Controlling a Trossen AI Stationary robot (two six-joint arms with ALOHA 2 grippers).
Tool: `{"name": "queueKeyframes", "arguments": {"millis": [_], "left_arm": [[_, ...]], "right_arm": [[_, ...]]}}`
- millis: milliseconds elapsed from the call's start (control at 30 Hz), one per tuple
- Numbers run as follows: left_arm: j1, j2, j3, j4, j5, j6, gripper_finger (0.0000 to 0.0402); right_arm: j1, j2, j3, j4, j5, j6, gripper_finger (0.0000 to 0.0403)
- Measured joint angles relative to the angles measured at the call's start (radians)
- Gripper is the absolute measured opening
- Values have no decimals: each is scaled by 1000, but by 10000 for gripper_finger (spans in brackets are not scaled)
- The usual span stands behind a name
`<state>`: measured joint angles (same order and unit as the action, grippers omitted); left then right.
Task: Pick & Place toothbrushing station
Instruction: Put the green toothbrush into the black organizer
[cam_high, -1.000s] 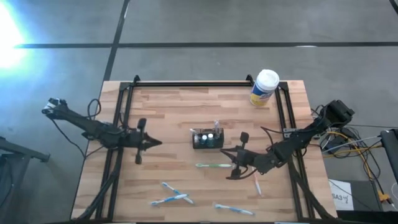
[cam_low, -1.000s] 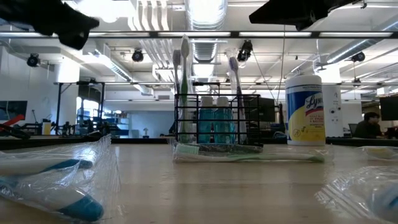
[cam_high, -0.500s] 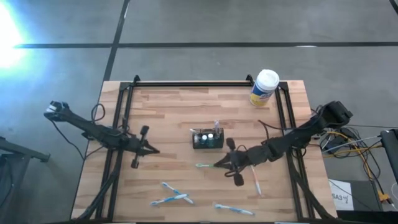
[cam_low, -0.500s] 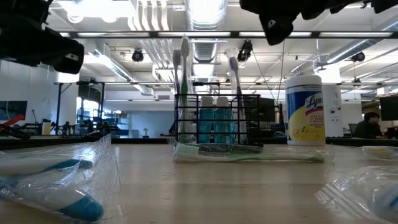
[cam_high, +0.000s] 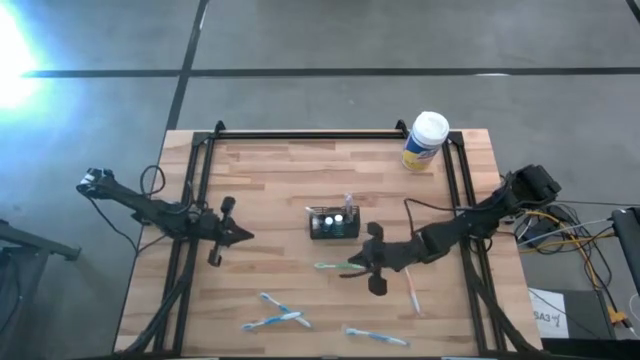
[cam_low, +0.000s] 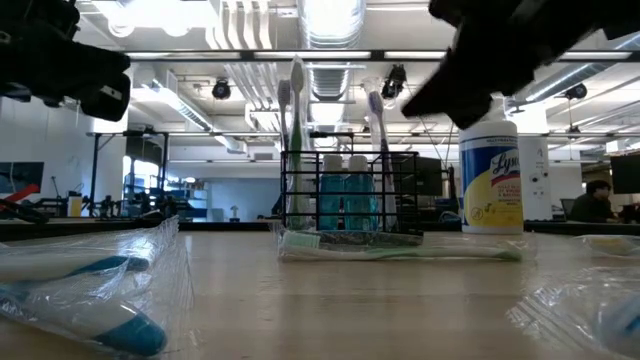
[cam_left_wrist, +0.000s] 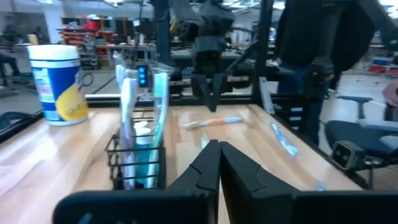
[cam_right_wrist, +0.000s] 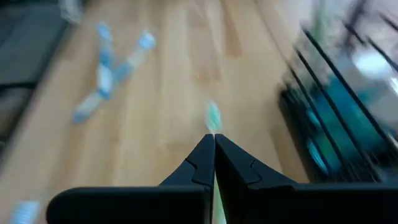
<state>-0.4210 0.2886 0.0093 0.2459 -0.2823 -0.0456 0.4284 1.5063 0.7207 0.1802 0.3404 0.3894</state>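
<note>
The toothbrushing station, a small black wire holder with upright brushes and blue bottles, stands on its base mid-table; it also shows in the low view and the left wrist view. A green toothbrush lies flat just in front of it. My right gripper hangs shut over that brush's right end, pointing toward the table's left and slanting down, its shut tips clear of the wood. My left gripper waits shut at the left, level, its tips pointing at the station.
A yellow white-capped canister stands at the far right corner. Wrapped blue toothbrushes and another lie near the front edge. An orange-and-white brush lies under my right arm. Black rails frame the table.
My right gripper has gone down and toward the table's left, rolling and swinging round until it points left over the green toothbrush. My left gripper has sunk a little. Both stay shut. Nothing on the table has moved.
</note>
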Motion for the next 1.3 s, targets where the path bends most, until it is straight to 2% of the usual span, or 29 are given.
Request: {"name": "queueKeyframes", "arguments": {"millis": [100, 300, 567, 833, 1100, 1300], "left_arm": [[0, 0, 0, 0, -46, 0, 21], [0, 0, 0, 0, -122, 0, 17], [0, 1, -1, 1, -128, -6, 18], [0, 2, -1, 1, -128, -40, 14], [0, 3, -1, 8, -131, -42, 14], [0, 9, -2, 8, -131, -74, 12]], "right_arm": [[12, 3, 10, -105, 52, 65, 9], [14, 3, 8, -154, 25, 110, 18], [14, 26, 9, -140, 18, 169, 101], [14, 196, 49, -124, 18, 178, 162], [6, 326, 133, -127, 29, 127, 178], [-6, 384, 203, -235, 29, 155, 175]]}}
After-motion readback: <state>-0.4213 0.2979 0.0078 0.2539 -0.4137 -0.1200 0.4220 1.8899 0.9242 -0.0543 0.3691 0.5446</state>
